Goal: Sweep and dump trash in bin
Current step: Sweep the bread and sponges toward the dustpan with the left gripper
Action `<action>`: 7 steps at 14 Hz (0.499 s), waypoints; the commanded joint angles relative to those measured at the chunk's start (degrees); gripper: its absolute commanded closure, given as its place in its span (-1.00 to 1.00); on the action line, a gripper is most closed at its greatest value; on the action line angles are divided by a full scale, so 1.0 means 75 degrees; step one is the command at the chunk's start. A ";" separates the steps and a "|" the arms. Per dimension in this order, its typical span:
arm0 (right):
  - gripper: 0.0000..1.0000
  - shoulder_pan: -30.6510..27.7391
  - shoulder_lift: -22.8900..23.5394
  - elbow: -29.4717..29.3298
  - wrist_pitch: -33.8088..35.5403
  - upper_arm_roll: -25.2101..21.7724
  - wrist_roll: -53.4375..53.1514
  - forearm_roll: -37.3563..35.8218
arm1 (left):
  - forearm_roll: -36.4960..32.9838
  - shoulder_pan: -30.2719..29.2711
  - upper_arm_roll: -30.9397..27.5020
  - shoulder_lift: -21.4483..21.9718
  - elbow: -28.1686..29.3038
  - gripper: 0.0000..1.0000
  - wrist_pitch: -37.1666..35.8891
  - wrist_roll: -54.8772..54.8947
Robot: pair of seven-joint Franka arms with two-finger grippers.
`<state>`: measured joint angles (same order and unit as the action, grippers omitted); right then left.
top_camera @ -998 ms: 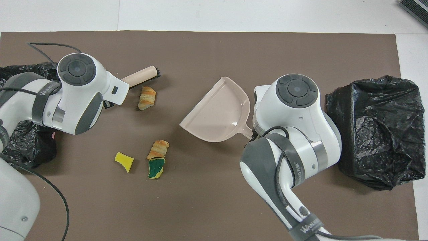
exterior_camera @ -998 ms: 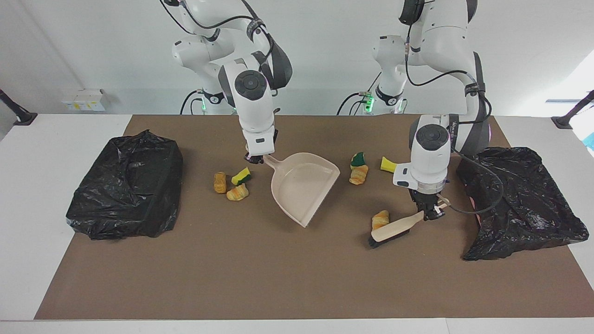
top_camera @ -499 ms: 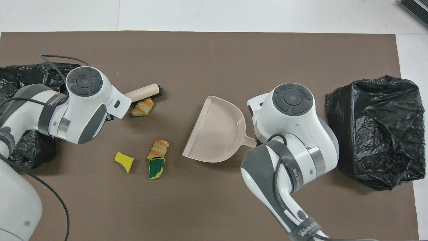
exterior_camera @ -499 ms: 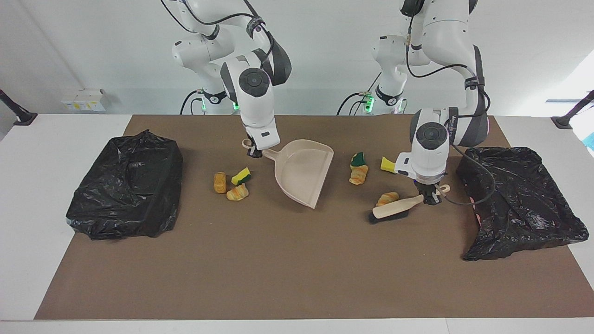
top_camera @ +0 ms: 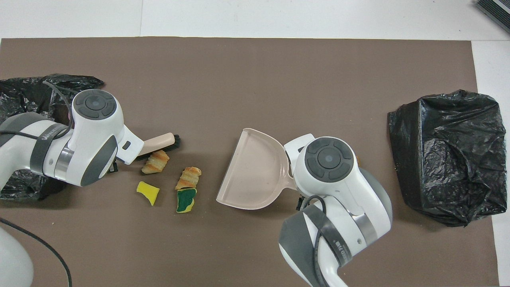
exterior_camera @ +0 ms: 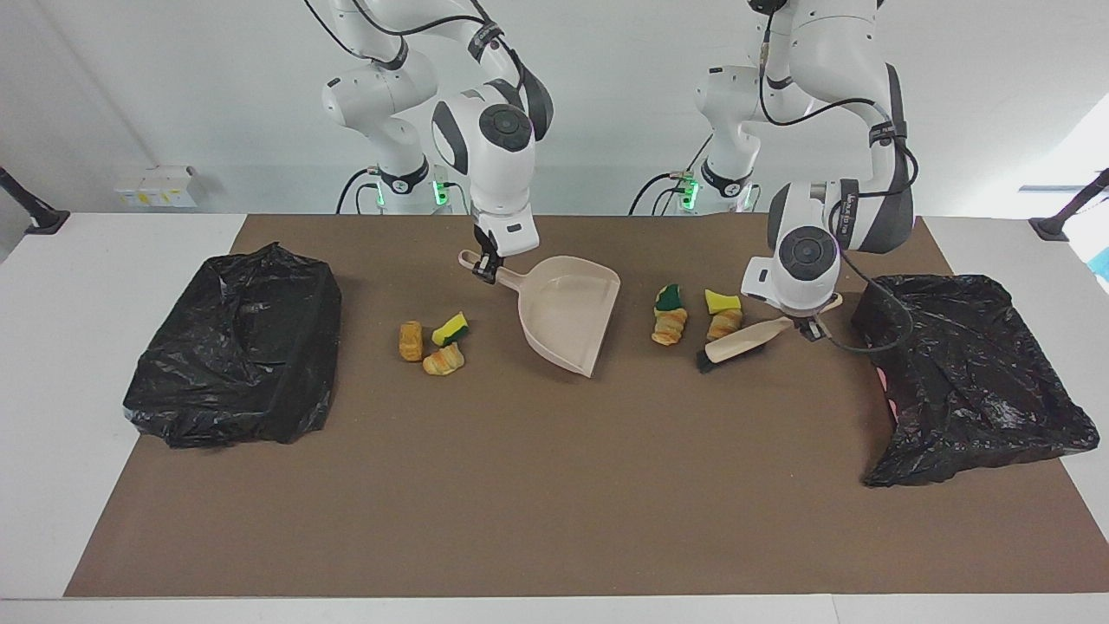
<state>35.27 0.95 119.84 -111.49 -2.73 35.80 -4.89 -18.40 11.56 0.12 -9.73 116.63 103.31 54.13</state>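
From across the surface (exterior_camera: pixel 554 520), the right pincer (exterior_camera: pixel 485 270) is clamped on the handle of the beige dustpan (exterior_camera: pixel 567 322), whose open lip tips down toward the brown mat and faces the left arm's end. The left pincer (exterior_camera: pixel 810 329) is closed on the handle of the brush (exterior_camera: pixel 736 345), bristles down beside a croissant piece (exterior_camera: pixel 722 324). Just by it lie a yellow sponge chunk (exterior_camera: pixel 721 301), another croissant (exterior_camera: pixel 669 326) and a green sponge (exterior_camera: pixel 668 297), all between brush and pan. Three more pieces (exterior_camera: pixel 433 342) sit beside the pan's handle, toward the bin (exterior_camera: pixel 234 342) at the right arm's end. A second black bag (exterior_camera: pixel 970 373) lies at the left arm's end.

From above, the brush (top_camera: pixel 161 141) touches the croissant (top_camera: pixel 155 162); the yellow chunk (top_camera: pixel 148 192) and the croissant-and-green pair (top_camera: pixel 186 187) lie nearer the robots, with a gap of mat before the dustpan (top_camera: pixel 251 171). The right arm hides the three other pieces.

I'd worry the light pieces roll or scatter round the brush head rather than travel together, and if the pan's lip isn't flat on the mat they will slide under it.
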 commanded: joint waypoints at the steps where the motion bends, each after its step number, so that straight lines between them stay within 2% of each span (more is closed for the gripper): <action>1: 1.00 0.0290 -0.0104 0.0264 -0.0322 0.0024 -0.0016 -0.0424 | 0.0320 -0.0041 -0.0028 0.0466 0.0061 1.00 -0.0413 -0.0523; 3: 1.00 0.0290 -0.0092 0.0264 -0.0474 0.0024 0.0089 -0.0519 | 0.0332 -0.0088 -0.0040 0.0431 -0.0232 1.00 -0.0450 -0.0959; 7: 1.00 0.0325 0.0118 0.0240 -0.0568 0.0024 0.0300 -0.0531 | 0.0356 -0.0719 -0.0040 0.0337 -0.1135 1.00 -0.0555 -0.1464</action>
<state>37.91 1.45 120.92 -113.81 -2.61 36.53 -7.91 -16.75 8.84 -0.40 -7.09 111.54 101.08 44.18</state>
